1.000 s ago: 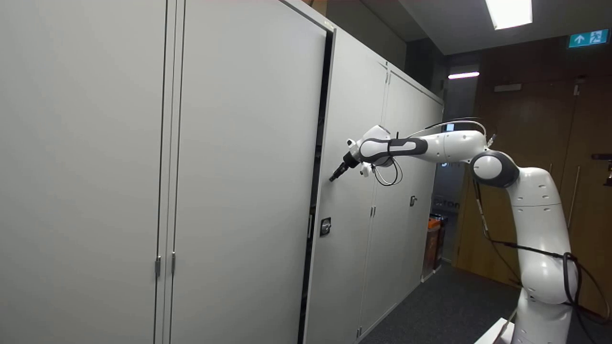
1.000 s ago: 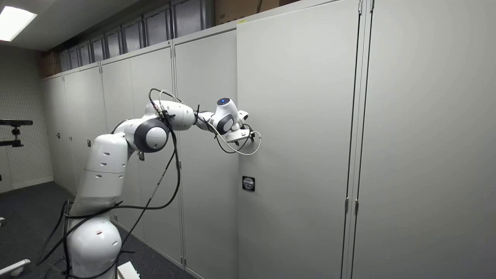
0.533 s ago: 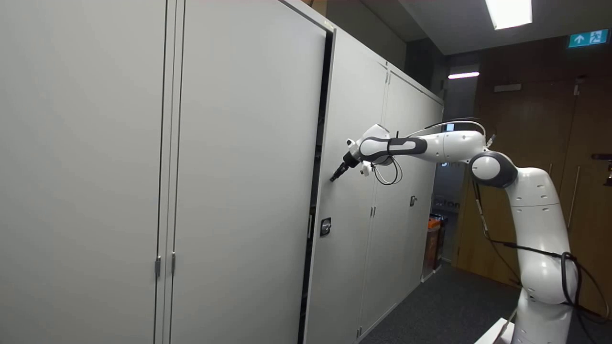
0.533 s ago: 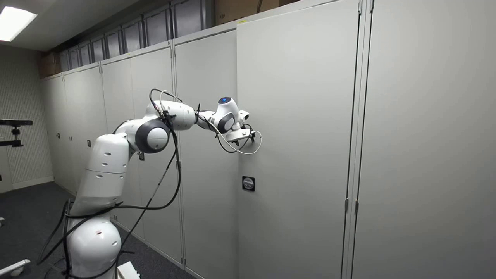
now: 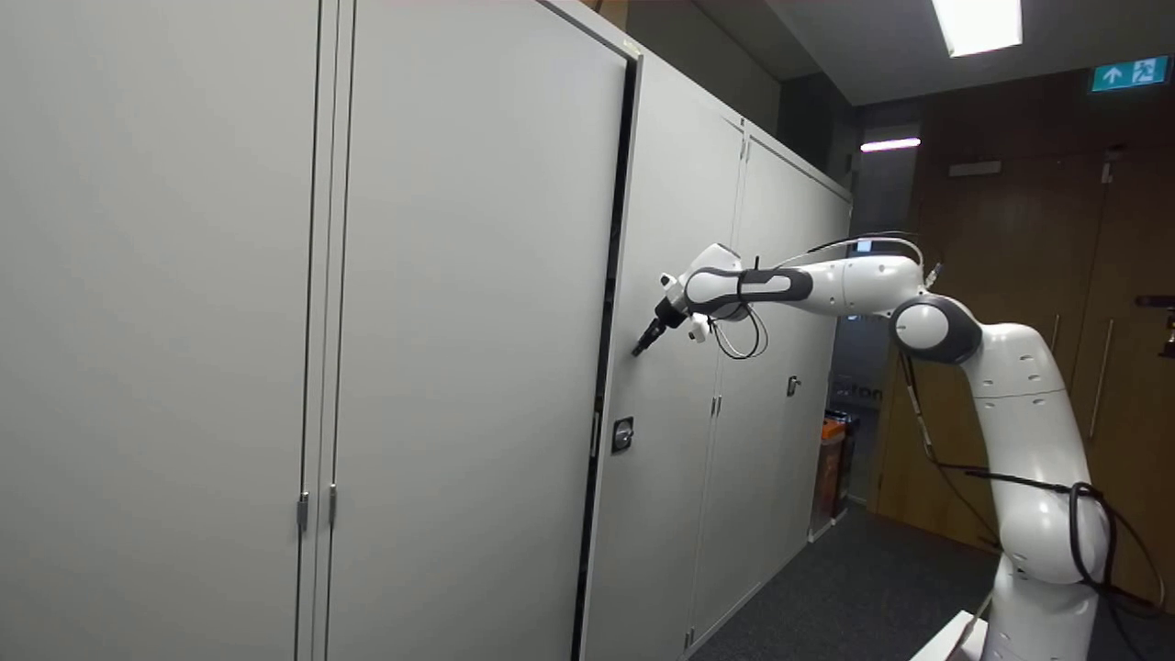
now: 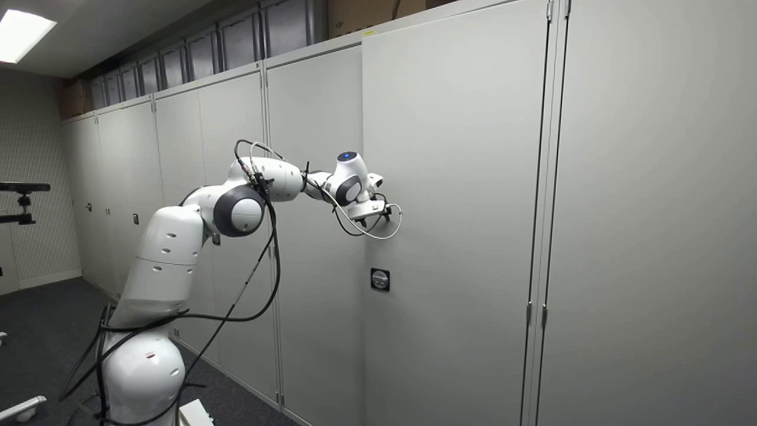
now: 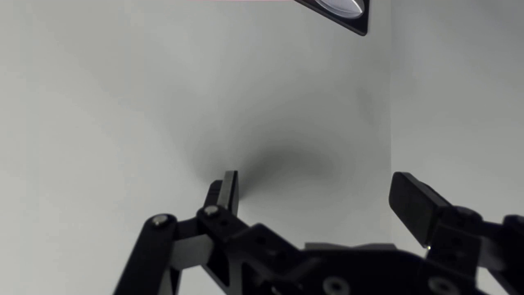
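Observation:
My gripper point(image 7: 316, 184) is open and holds nothing. Its fingers are wide apart in front of a pale grey cabinet door point(image 7: 123, 82). The finger on the left in the wrist view is at or very near the door face; contact is unclear. The other finger lies over the door's free edge. In both exterior views the gripper point(image 5: 641, 347) point(image 6: 375, 220) points down at the door point(image 5: 656, 514) point(image 6: 461, 177), above its round lock point(image 5: 622, 434) point(image 6: 380, 279). The lock point(image 7: 344, 6) is partly cut off in the wrist view. The door stands slightly ajar, with a narrow dark gap point(image 5: 592, 496).
The neighbouring door point(image 5: 477, 321) point(image 6: 319, 266) is flush with the cabinet row. Cables hang from the arm point(image 6: 171, 260). Bins point(image 5: 829, 468) stand beyond the cabinets. Grey crates point(image 6: 239, 44) sit on top. A white chair leg point(image 6: 23, 408) and a camera stand point(image 6: 23, 201) are at one side.
The arm has moved slightly toward the cabinet and the gripper is a little lower. The door has swung slightly inward and the dark gap is narrower. The fingers remain at the door.

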